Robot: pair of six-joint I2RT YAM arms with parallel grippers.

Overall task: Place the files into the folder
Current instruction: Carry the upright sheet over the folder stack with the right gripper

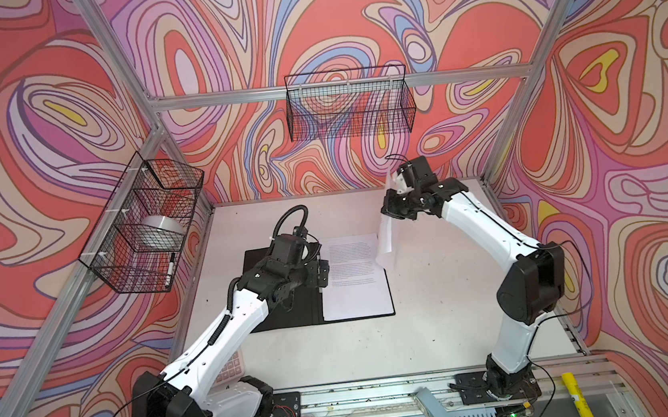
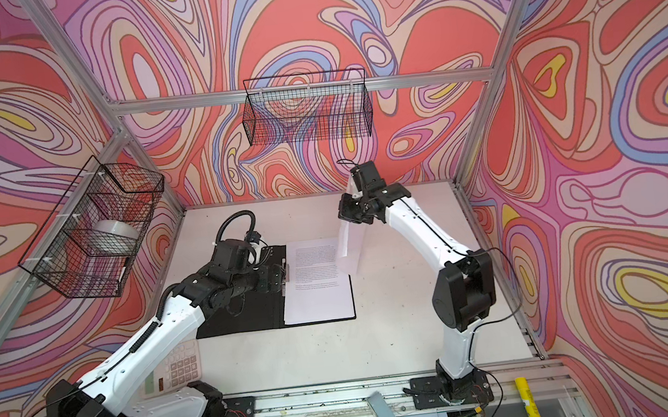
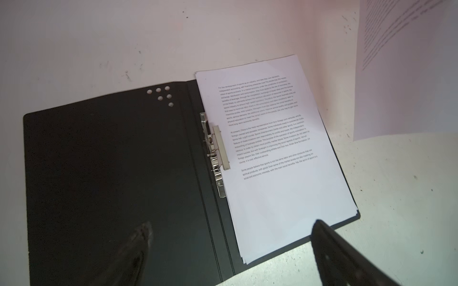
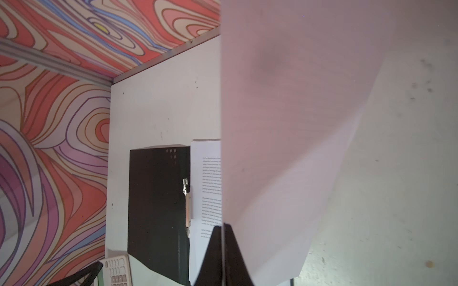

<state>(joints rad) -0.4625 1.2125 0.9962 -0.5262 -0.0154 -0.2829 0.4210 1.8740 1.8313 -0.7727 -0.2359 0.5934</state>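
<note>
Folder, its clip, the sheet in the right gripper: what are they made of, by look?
Folder: matte black, thin plastic or coated card, unclear which; lies flat, scored spine lines. Clip: bright metal, silvery glints. Sheet: thin white paper; it curls, hanging from the shut right gripper.

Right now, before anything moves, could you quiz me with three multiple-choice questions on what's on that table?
1. Where is the stack of sheets?
A) on the open folder
B) in a wire basket
C) on the calculator

2. What colour is the folder's inside?
A) yellow
B) black
C) green

3. What is the right hand doing?
A) open and empty
B) shut on the calculator
C) shut on a single sheet

Answers:
1 A, the stack lies flat on the opened folder.
2 B, the spread cover shows black.
3 C, the sheet hangs pinched in that hand.
</note>
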